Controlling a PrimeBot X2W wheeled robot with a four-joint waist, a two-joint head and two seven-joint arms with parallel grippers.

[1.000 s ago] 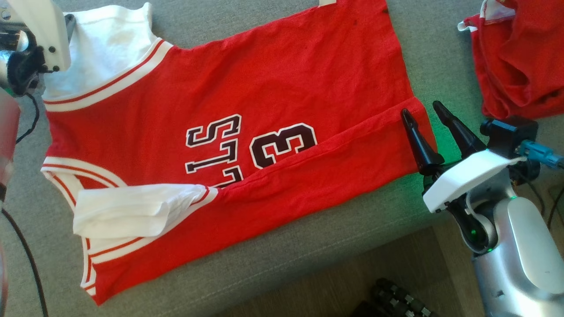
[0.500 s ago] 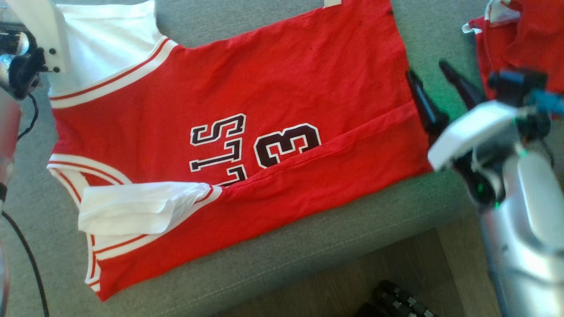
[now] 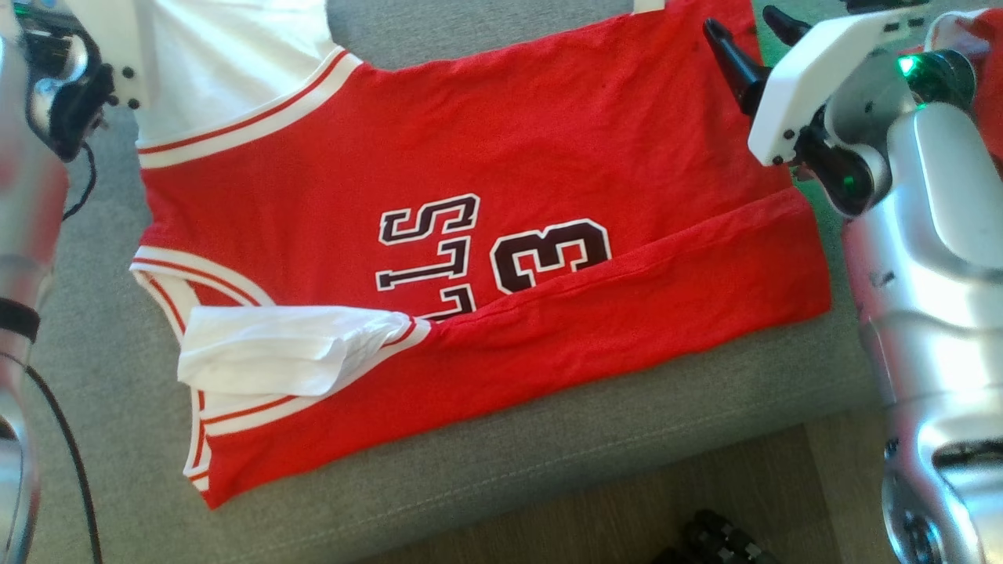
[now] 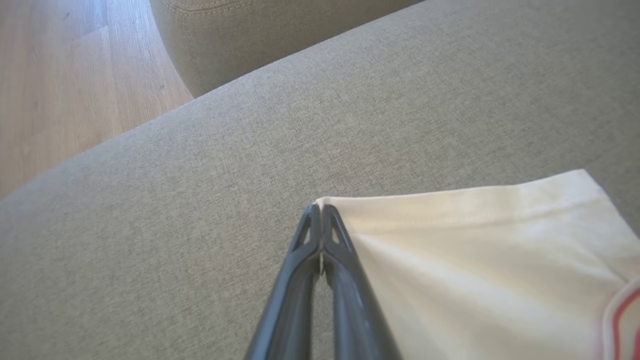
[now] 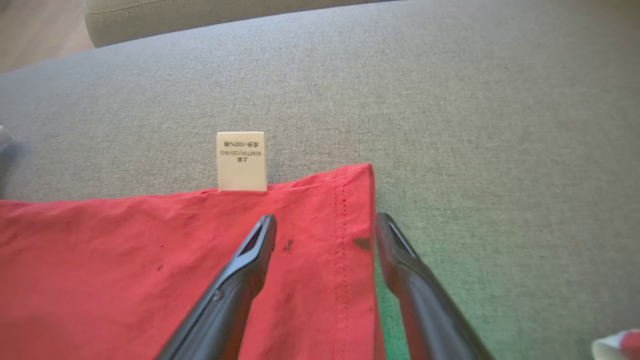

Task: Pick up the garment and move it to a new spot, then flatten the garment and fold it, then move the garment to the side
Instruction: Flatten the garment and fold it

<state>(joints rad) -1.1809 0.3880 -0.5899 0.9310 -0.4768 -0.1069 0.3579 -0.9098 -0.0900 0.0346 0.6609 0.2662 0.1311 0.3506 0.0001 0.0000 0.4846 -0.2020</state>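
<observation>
A grey fabric cushion (image 3: pixel 470 454) spans the scene from left to right. Wooden floor (image 3: pixel 627 513) shows beyond its near edge. A crumpled red cloth (image 3: pixel 993 86) sits far right.

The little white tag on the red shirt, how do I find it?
Look at the grey cushion, then the red jersey spread on it. At the jersey's far edge, near its corner, a small cream tag pokes out onto the grey. It alone carries tiny printed writing.
</observation>
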